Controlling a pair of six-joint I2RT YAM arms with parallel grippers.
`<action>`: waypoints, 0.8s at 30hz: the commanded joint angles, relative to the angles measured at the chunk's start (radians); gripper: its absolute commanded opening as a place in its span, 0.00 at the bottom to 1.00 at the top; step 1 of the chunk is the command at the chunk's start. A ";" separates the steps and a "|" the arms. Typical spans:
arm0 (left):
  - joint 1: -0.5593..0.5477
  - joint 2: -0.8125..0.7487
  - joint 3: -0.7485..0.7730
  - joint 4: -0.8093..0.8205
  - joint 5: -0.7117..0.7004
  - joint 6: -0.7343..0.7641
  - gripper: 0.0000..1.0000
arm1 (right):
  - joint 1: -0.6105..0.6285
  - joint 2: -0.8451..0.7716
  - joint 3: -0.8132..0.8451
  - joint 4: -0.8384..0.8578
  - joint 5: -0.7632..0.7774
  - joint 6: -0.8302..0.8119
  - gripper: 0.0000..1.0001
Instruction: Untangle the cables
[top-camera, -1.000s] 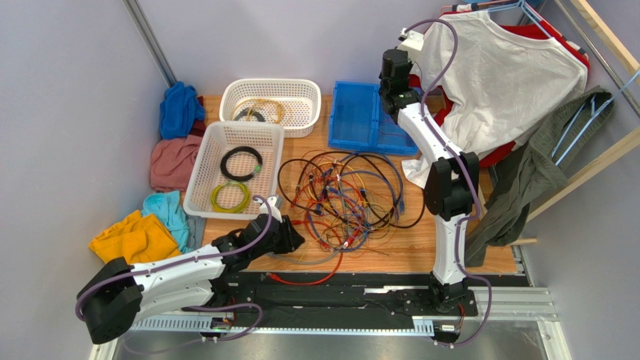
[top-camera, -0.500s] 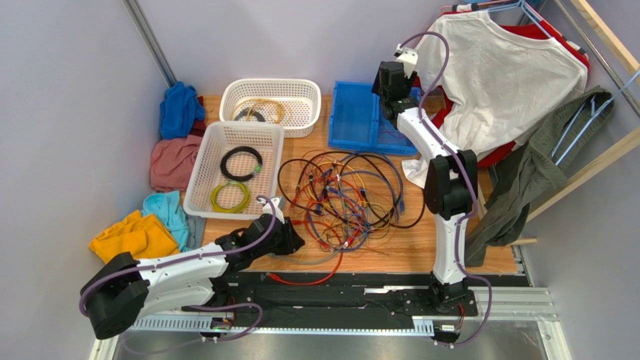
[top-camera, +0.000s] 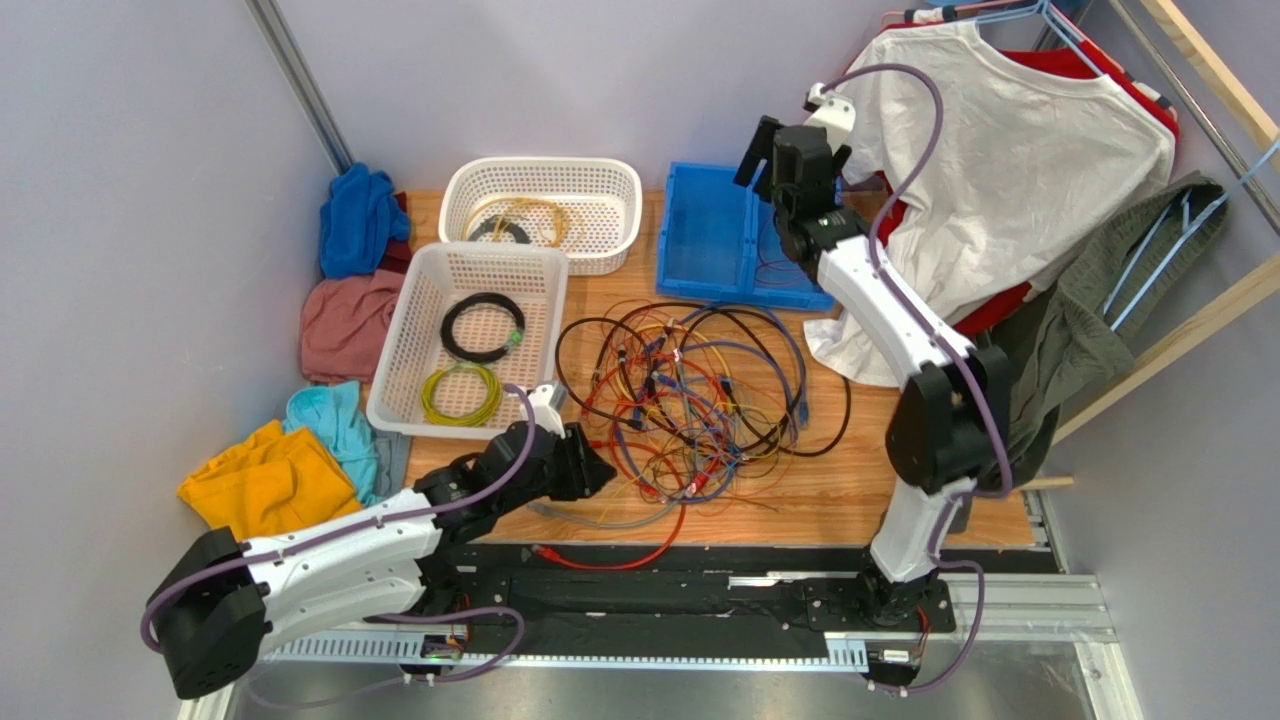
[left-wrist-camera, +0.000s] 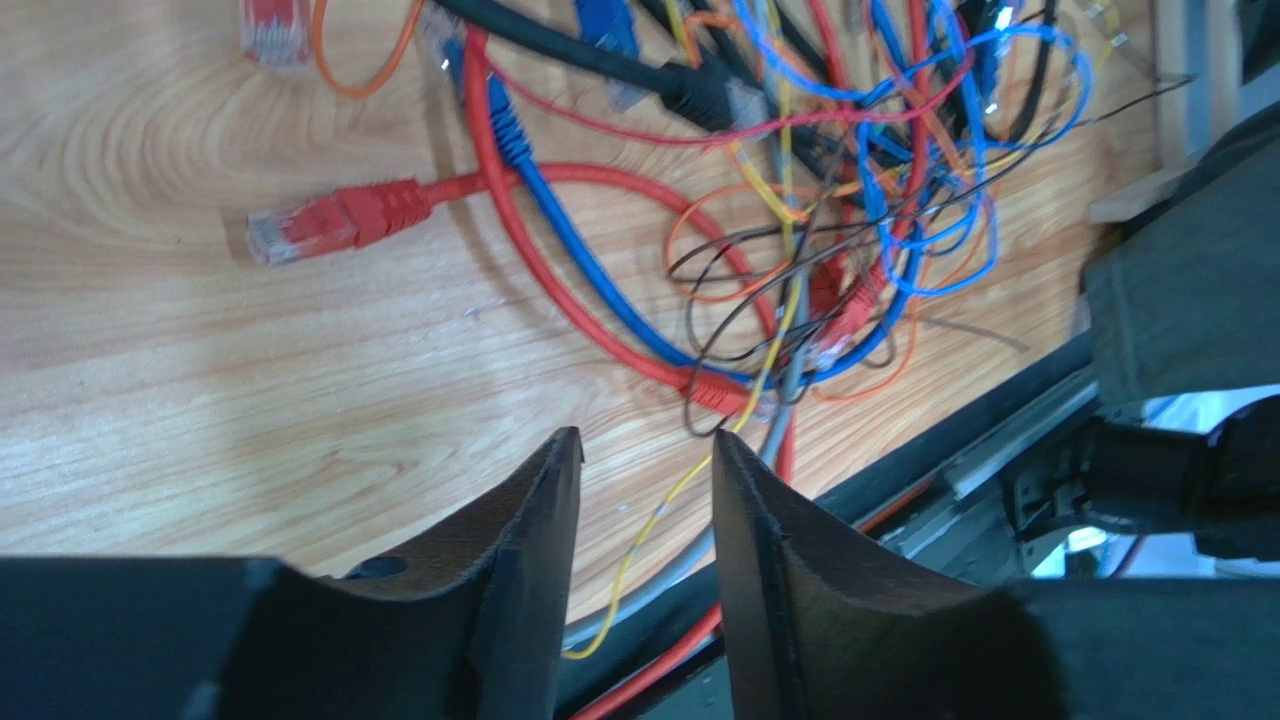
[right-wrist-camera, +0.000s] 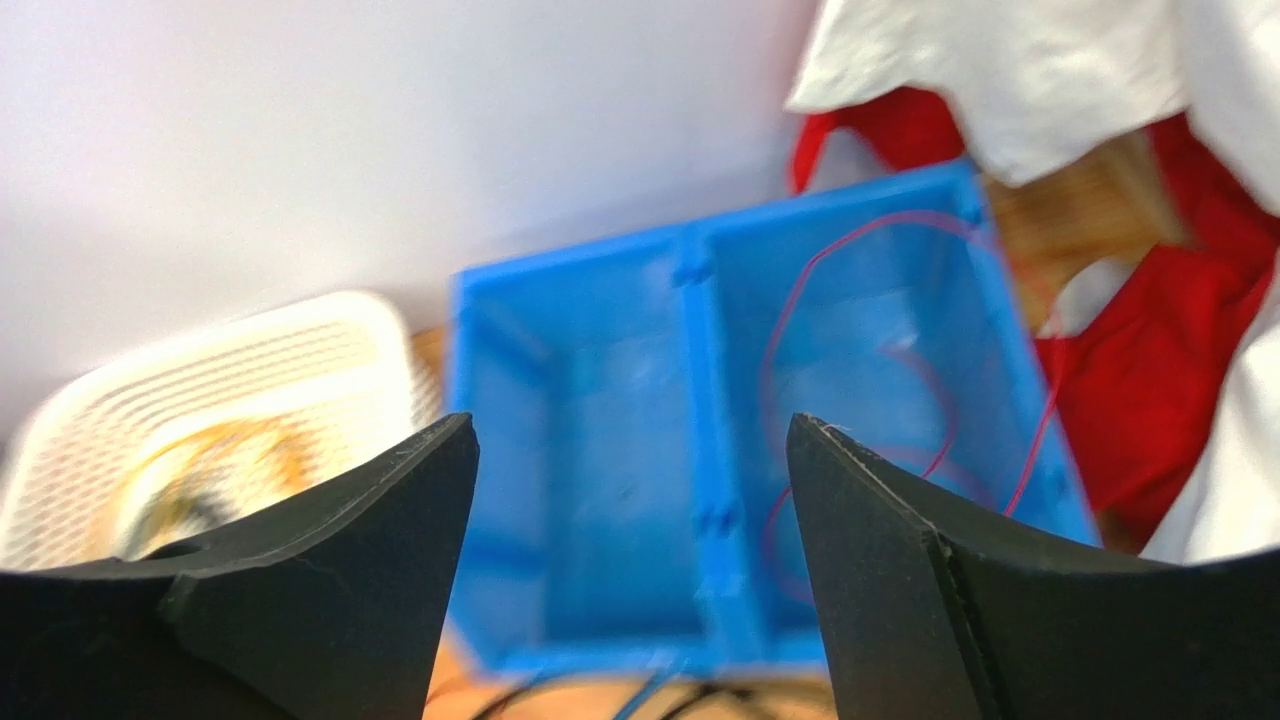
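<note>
- Wood-grain worktop (top-camera: 812, 503) carries the cables (top-camera: 684, 398): a loose tangle of red, orange, yellow, blue, black and purple strands at its middle, between the white basket (top-camera: 403, 338) and the right arm (top-camera: 887, 315).
- One thin red wire (right-wrist-camera: 796, 300) lies apart from the heap, in the blue crate (right-wrist-camera: 579, 263), in the compartment at the right of the wrist view. The right jaws hang above that crate, spread wide and empty.
- The left jaws sit low at the near-left edge of the tangle, released, with a narrow gap between them. A yellow wire (left-wrist-camera: 661, 503) runs close to that gap; whether it is touched cannot be told.
- Judged from this, the step in hand is choosing the next strand. The red patch cable (left-wrist-camera: 451, 188) looks the easiest pick, because its plug (left-wrist-camera: 323, 225) lies free on bare wood.
- It would be best gripped near the plug rather than mid-strand, then drawn slowly back along its own path. That way the plug follows through the loops instead of tightening them.
- The right jaws would do well to come down and pin the bulk of the heap, so the pull frees one strand and does not drag everything.
- The pile lies close to the worktop's near edge, where a red cable (top-camera: 624, 561) lies over the black rail. A fast tug could sweep more off.
</note>
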 joint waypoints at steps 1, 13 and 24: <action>-0.001 -0.027 0.085 -0.033 -0.024 0.052 0.49 | 0.137 -0.283 -0.227 0.107 -0.056 0.114 0.78; -0.003 -0.041 0.174 -0.136 -0.070 0.103 0.57 | 0.452 -0.526 -0.896 0.239 -0.307 0.101 0.68; -0.003 -0.113 0.165 -0.228 -0.130 0.051 0.52 | 0.481 -0.328 -0.775 0.195 -0.122 -0.002 0.71</action>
